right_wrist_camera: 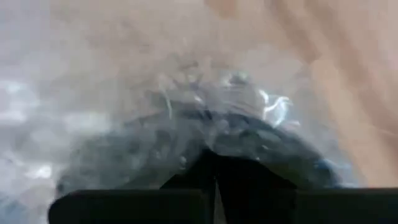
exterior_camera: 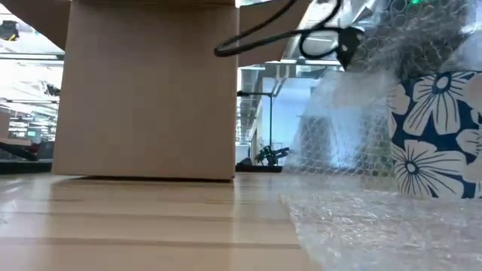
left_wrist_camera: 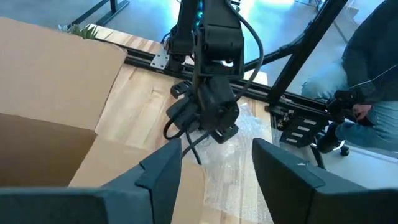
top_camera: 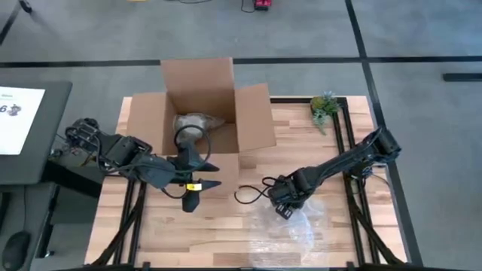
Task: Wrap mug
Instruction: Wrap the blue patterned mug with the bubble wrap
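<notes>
The mug, blue with big white flowers, sits closest to the low camera on the sheet of wrap at the front right of the table, and we'd guess it's ceramic: stiff, fairly heavy, breakable if it tips off anything, and slick under plastic. The bubble wrap is the opposite, feather light, floppy and slippery, so it'll slide around and spring back unless it's pinched firmly. We'd grab the wrap by a loose edge or a bunched fold, not the mug body itself, and keep the mug seated while folding the sheet over it. The right gripper is right on top of that spot, down at the wrap with the mug directly beneath and ahead of it; its wrist view shows the two dark fingers pressed together on a fold of wrap, with the dark mug shape just beyond under the film. Farther back and off to the side, the left gripper hovers at the front of the box with its fingers spread wide and nothing in them, well apart from the mug. The box is open, with something pale and crumpled inside, and a small plant sits at the far right corner.
</notes>
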Motion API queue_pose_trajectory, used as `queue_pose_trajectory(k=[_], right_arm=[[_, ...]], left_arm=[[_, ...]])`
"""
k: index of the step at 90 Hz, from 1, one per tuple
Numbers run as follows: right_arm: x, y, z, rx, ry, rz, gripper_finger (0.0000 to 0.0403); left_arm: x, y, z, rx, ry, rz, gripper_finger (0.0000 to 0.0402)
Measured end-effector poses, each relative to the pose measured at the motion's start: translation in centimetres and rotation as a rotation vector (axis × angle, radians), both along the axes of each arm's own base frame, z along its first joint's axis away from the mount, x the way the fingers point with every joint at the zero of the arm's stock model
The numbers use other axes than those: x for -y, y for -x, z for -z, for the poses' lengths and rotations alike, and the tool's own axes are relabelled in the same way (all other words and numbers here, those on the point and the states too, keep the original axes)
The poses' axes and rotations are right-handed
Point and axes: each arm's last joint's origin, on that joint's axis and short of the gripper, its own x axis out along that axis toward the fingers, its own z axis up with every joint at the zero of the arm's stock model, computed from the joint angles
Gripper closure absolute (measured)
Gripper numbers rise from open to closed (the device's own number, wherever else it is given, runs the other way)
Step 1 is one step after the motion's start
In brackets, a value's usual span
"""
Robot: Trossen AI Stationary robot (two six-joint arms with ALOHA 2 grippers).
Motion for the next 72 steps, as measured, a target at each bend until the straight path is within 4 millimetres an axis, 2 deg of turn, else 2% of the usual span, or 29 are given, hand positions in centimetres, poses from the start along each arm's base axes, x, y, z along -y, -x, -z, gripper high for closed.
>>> queue_pose_trajectory(k=[22,32,40,45,53,72], right_arm=[[0.2,0.1,-6.8,-0.062,0.030,-0.050,0.0403],[-0.9,-0.3,-9.4,0.059,0.005,-0.113,0.0403],[-2.2,-0.8,-10.1,0.193,-0.069,-0.191,0.0403],[-3.0,-0.9,-9.9,0.224,-0.096,-0.225,0.0403],[-3.2,-1.0,-8.3,0.189,-0.097,-0.232,0.0403],[-1.6,-0.2,-3.4,0.053,-0.047,-0.133,0.0403]], left_arm=[[0.0,0.0,0.0,0.000,0.002,-0.001,0.0226],[0.0,0.0,0.0,-0.001,0.002,-0.001,0.0226],[0.0,0.0,0.0,0.000,0.003,0.000,0.0226],[0.0,0.0,0.0,-0.003,0.008,0.010,0.0226],[0.1,0.0,0.0,-0.005,0.010,0.014,0.0226],[0.1,0.0,0.0,-0.005,0.014,0.014,0.0226]])
